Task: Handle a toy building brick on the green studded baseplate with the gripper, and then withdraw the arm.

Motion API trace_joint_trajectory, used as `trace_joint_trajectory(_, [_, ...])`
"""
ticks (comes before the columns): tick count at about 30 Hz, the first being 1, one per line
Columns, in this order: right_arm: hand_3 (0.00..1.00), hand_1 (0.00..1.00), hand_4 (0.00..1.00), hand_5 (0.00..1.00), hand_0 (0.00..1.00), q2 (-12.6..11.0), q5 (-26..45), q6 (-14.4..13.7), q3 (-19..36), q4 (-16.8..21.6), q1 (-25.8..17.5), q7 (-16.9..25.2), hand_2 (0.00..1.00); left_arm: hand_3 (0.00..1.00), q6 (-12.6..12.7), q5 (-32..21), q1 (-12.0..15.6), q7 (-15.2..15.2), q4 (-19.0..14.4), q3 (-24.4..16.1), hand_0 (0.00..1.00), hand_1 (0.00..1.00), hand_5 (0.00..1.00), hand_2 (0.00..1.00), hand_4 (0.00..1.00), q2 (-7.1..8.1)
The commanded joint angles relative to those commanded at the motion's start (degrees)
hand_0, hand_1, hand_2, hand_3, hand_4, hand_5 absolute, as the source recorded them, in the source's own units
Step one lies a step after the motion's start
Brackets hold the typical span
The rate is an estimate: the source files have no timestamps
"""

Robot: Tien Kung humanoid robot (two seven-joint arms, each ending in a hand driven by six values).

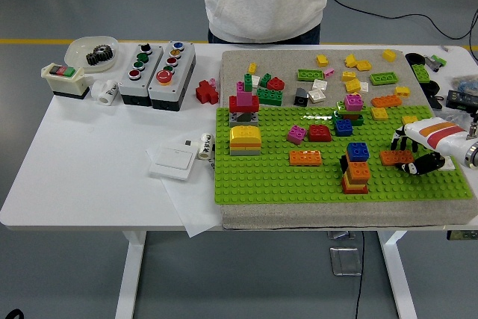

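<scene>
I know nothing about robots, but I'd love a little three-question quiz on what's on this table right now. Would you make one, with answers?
1. True or false: the right hand is over the green baseplate.
2. What colour is the top brick of the stack near the baseplate's front edge? A) blue B) white C) pink
3. Fill in: the orange brick next to the hand's fingers lies on the ____ side of the baseplate.

Key
1. True; it reaches in from the right edge, fingers curled beside the orange brick. Whether it grips the brick cannot be told.
2. A; blue tops orange and red layers.
3. Right.
</scene>
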Motion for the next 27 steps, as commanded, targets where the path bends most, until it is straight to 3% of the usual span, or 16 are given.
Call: trace_joint_trajectory(27, [0.513,0.375,0.667,0.328,0.269,-0.6,-0.2,-1.3,1.3,0.7,-1.1,0.9,0.481,0.623,-0.2,0.2,-0.1,-0.1,0.0,0.0,0.560,0.639,0.764,0.698,0.643,0.05])
